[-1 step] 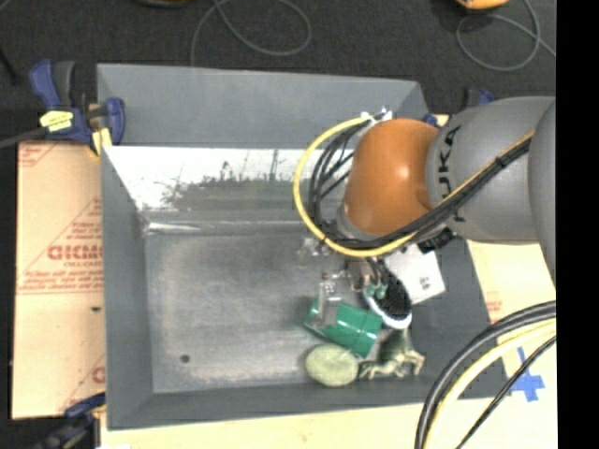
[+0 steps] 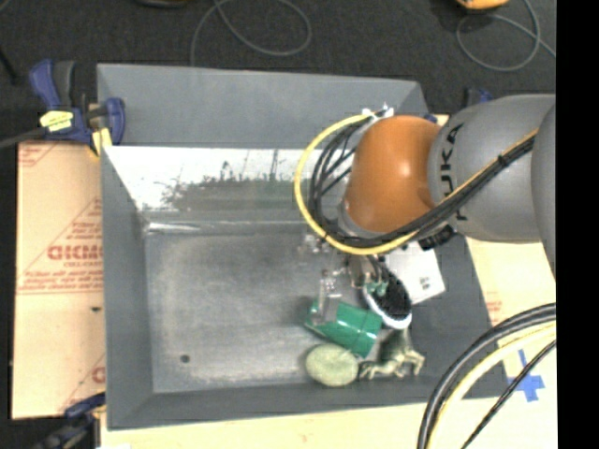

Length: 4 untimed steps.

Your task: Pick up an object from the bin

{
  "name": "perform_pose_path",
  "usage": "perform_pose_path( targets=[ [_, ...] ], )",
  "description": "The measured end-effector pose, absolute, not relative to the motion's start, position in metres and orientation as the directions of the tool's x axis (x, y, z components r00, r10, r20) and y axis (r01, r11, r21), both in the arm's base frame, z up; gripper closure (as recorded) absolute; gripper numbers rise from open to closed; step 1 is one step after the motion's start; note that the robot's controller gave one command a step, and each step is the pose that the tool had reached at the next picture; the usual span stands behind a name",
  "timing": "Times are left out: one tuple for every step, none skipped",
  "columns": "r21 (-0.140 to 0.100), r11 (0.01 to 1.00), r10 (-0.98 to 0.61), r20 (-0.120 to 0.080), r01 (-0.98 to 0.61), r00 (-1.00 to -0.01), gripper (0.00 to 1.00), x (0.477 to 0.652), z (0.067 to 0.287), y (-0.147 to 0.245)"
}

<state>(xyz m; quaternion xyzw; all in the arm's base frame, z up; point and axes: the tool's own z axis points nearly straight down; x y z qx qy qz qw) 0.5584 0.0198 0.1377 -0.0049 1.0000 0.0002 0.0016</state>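
My gripper (image 2: 331,288) hangs under the orange wrist cover, low over the bin's front right corner. Directly beneath it lies a dark green, cylinder-like object (image 2: 354,326) on its side, with the gripper's metal tip at its left end. Whether the gripper touches it I cannot tell. A pale green oval stone (image 2: 329,366) rests just in front of the green object. A small olive toy figure (image 2: 394,364) lies to the stone's right. A black object with a white and green rim (image 2: 389,299) sits to the gripper's right, partly hidden by the arm.
The arm and its looped cables cover the bin's right side. The loose things cluster against the front wall near the right corner. The bin's left and middle floor is bare grey metal with one small dark speck at the front left.
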Motion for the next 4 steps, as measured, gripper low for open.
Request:
perform_pose_path(
  targets=[
    [0.001,0.996,0.092,-0.005,0.092,-0.996,0.0,0.533,0.091,-0.008],
    [0.001,0.993,0.12,-0.002,0.12,-0.993,0.0,0.526,0.083,-0.017],
    [0.001,0.979,0.203,-0.006,0.203,-0.979,0.0,0.521,0.101,-0.03],
    [0.0,0.984,0.175,0.001,0.175,-0.984,0.0,0.516,0.07,-0.023]
  ],
)
